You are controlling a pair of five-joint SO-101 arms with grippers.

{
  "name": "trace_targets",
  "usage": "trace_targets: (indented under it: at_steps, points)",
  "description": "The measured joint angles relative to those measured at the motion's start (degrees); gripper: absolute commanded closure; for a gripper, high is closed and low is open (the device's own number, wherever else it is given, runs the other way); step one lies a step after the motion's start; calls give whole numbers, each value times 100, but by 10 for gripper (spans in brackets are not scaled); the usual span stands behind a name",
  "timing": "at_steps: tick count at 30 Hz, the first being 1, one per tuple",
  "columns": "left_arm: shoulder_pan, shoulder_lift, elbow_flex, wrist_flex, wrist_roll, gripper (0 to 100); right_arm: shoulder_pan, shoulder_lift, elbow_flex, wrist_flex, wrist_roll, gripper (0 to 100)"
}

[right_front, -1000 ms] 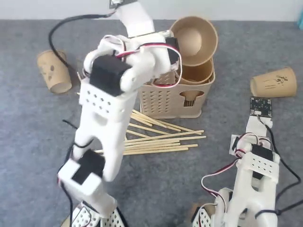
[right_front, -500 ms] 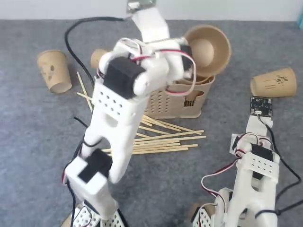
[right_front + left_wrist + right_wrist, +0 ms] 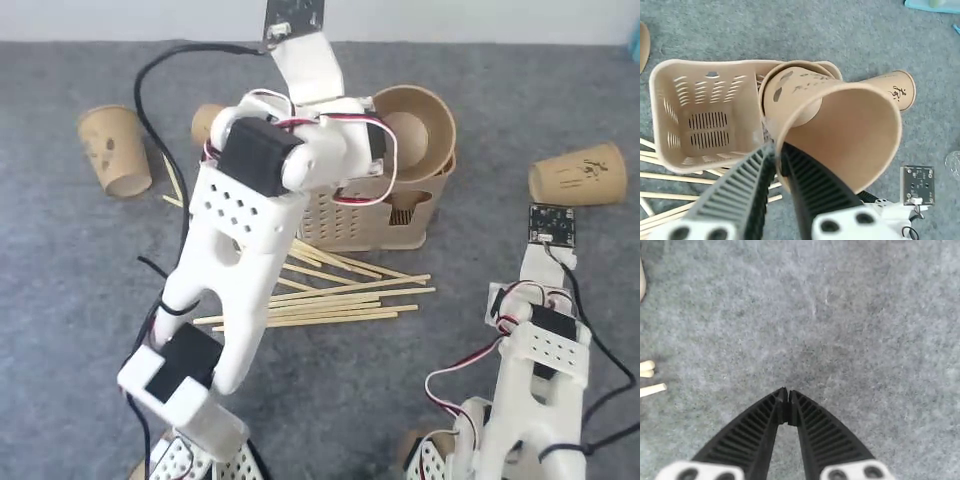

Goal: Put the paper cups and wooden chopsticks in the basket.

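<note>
Right, your left hand is clamped on the rim of the paper cup, tilted with its base at the mouth of the nested cup in the basket, so square it upright, seat it, then release.

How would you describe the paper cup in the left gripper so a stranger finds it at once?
Find the slotted beige basket in the middle of the grey table. One paper cup hangs tilted over its right end, mouth toward the camera. It alone has its rim pinched by the left gripper.
</note>
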Motion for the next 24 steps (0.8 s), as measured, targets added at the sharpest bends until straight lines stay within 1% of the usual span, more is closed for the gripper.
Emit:
trace_targets:
  at_steps: [7, 15, 21, 24]
  points:
    - [0, -237, -185, 0, 0, 982, 0, 0, 0, 0, 0, 991]
    - [0, 484, -229, -9, 0, 882, 0, 0, 0, 0, 0, 991]
    - [0, 545, -316, -44, 0, 746, 0, 0, 0, 0, 0, 991]
    - [0, 545, -747, -18, -18, 746, 0, 0, 0, 0, 0, 991]
